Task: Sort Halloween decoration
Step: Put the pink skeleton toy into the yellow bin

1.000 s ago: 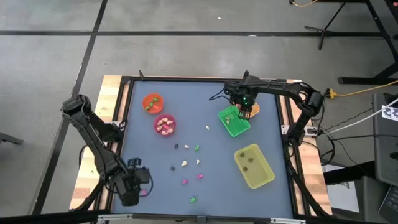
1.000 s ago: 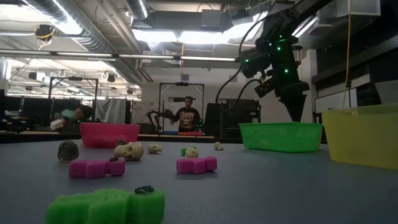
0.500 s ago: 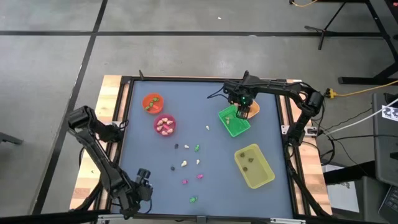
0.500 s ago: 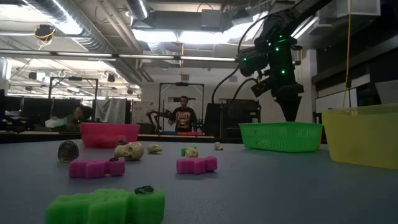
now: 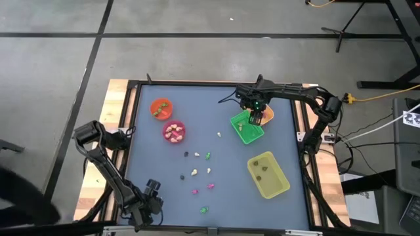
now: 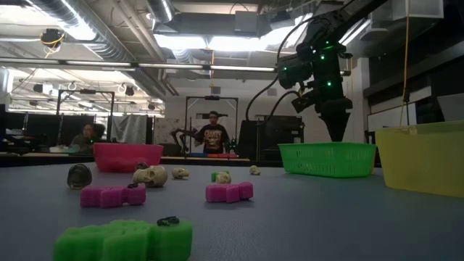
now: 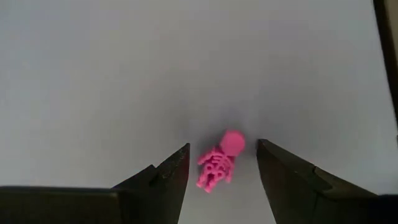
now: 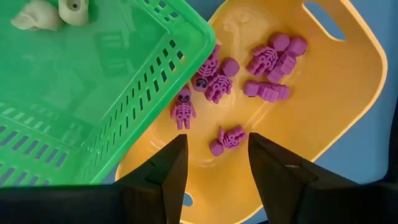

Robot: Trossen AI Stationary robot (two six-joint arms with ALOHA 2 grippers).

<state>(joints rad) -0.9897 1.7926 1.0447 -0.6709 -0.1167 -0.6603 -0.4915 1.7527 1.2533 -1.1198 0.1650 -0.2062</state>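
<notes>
Pink against the grey tabletop [image 5: 216, 118], a skeleton trinket [image 7: 219, 162] is seen from above to have been approached by the left gripper [image 5: 149, 200], shifted nearer the tabletop's near-left corner within a second. Seen from table height, the right gripper [image 6: 335, 127] hangs over the green basket [image 6: 328, 158]. Left wrist: fingers apart, straddling the skeleton, ungrasped. Right wrist: fingers apart, empty above the orange tray [image 8: 323, 112] of purple skeletons [image 8: 267, 59]; a release is judged complete.
</notes>
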